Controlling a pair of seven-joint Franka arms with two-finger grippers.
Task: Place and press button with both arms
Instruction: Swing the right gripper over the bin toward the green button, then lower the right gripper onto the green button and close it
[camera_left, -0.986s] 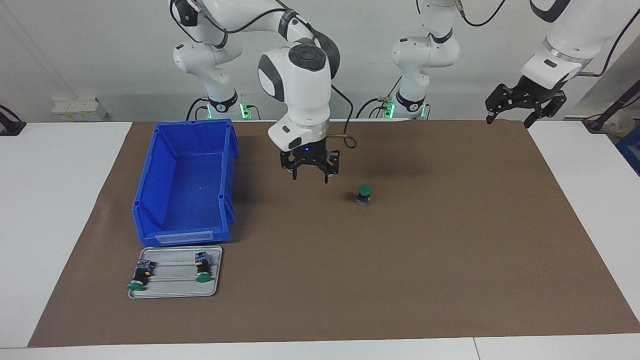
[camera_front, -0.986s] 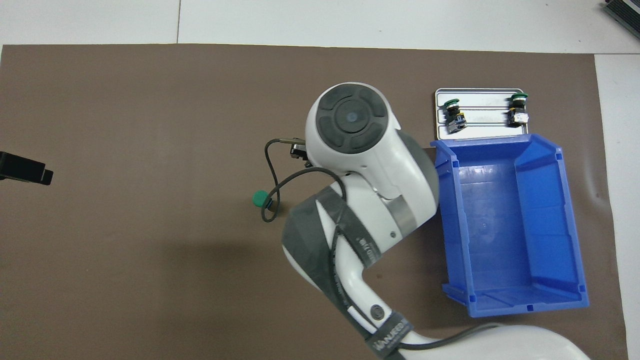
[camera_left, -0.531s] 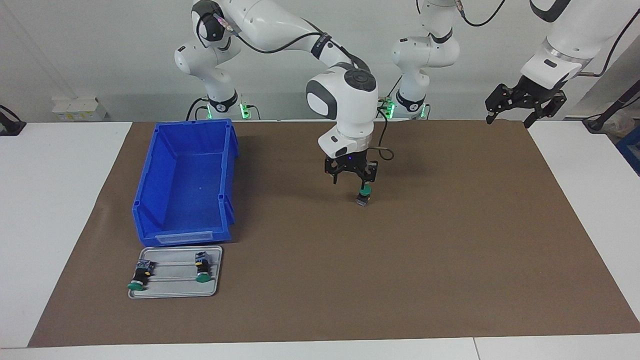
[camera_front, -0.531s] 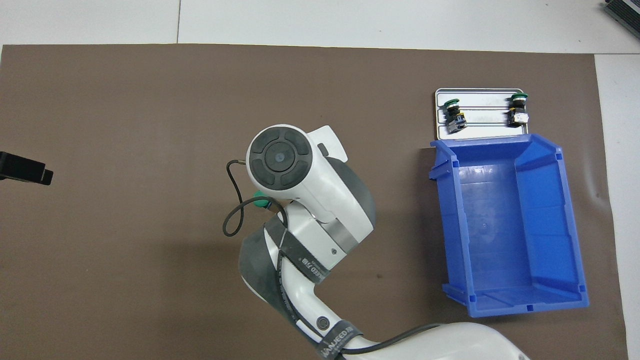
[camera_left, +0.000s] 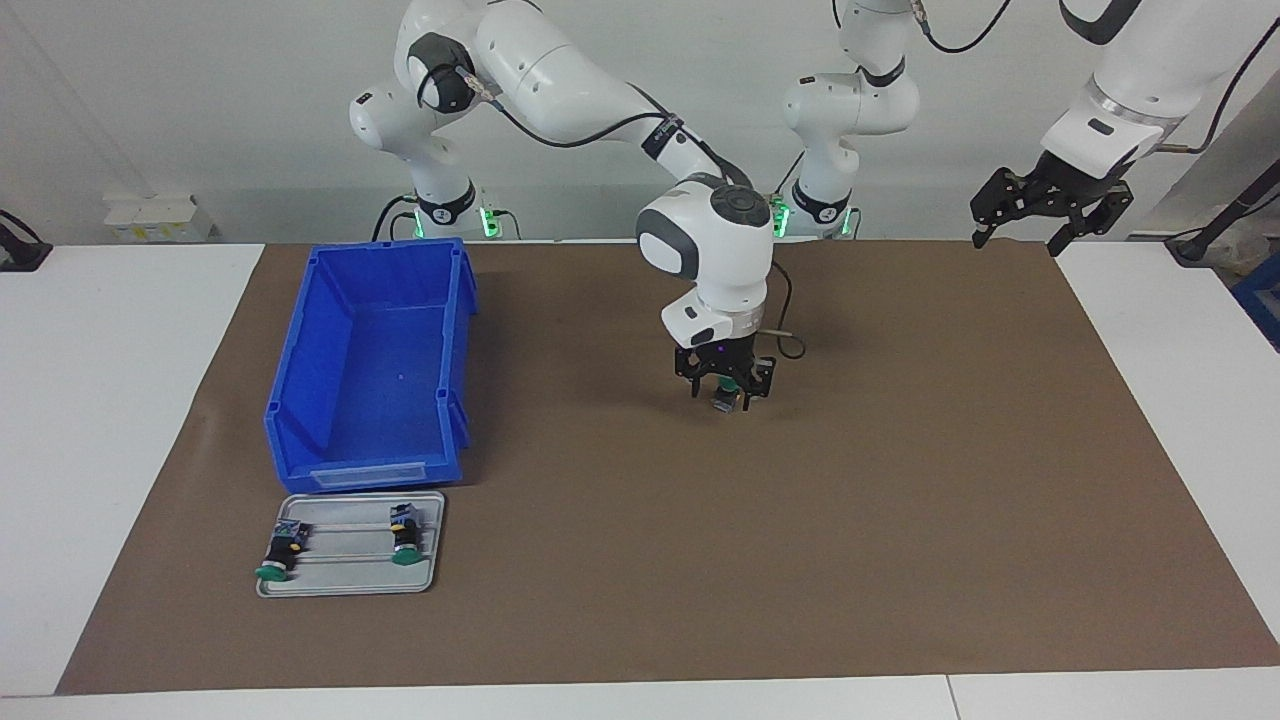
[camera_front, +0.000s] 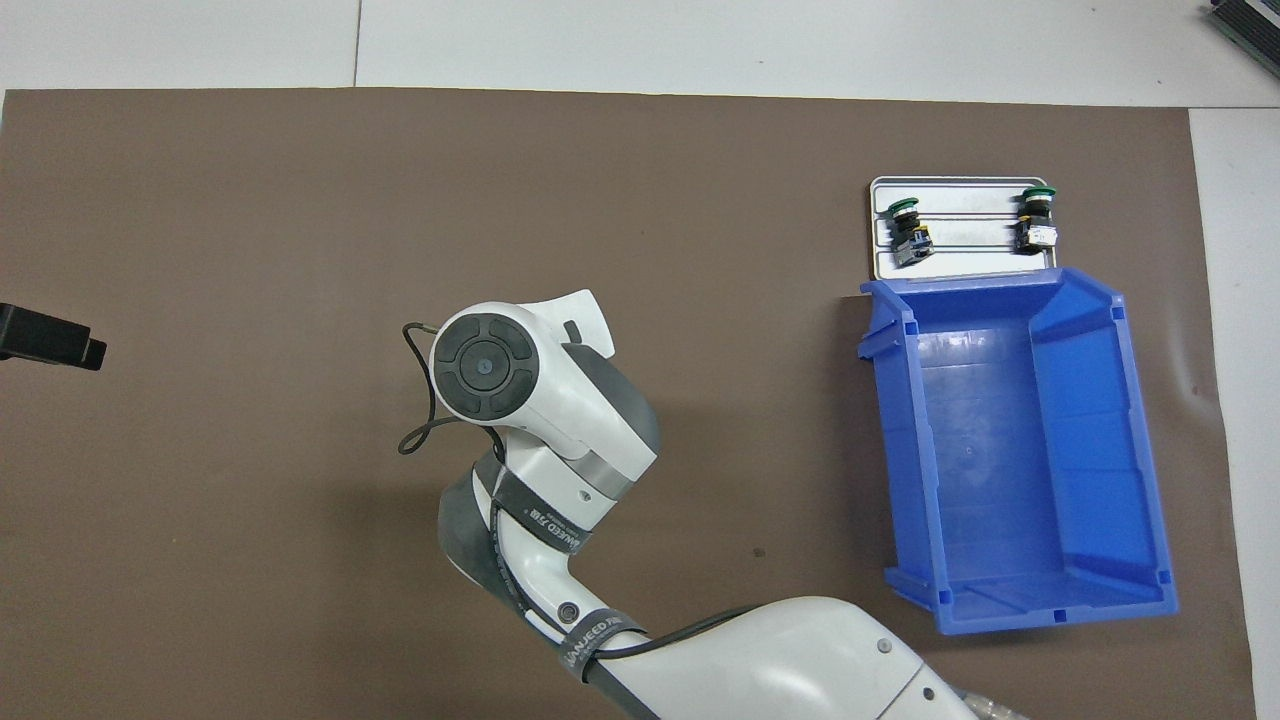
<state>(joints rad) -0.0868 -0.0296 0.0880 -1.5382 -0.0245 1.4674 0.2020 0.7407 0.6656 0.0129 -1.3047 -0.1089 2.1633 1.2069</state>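
Right gripper (camera_left: 728, 396) a little above the brown mat (camera_left: 900, 500), open over the button (camera_left: 724, 404), wrist pointing straight down. Probably set that way to take the button by its barrel from above, or to steady it upright for a press. Not yet pinching; whether spread around it: cannot tell. In the overhead view, button fully hidden under the right arm's wrist.

Left gripper (camera_left: 1050, 215) hanging high over the mat's corner at the left arm's end of the table, claw spread wide, holding nothing. Waiting, likely kept clear for its own part of the two-arm job.

Button standing upright mid-mat, well apart from the blue bin (camera_left: 370, 360), toward the left arm's end from it, nearer to the robots than the metal tray (camera_left: 350, 588). Only partly visible: a sliver of green cap up among the gripper's black parts, grey-blue terminal block at the bottom touching the mat. Barrel and band not readable here.

Two more buttons (camera_left: 280, 552) (camera_left: 403, 535) lying on their sides on the tray, green caps pointing away from the robots, tray just beside the bin's end farther from the robots. Bin holding nothing visible.

Judged stage: approach to the button under way, press not yet done.
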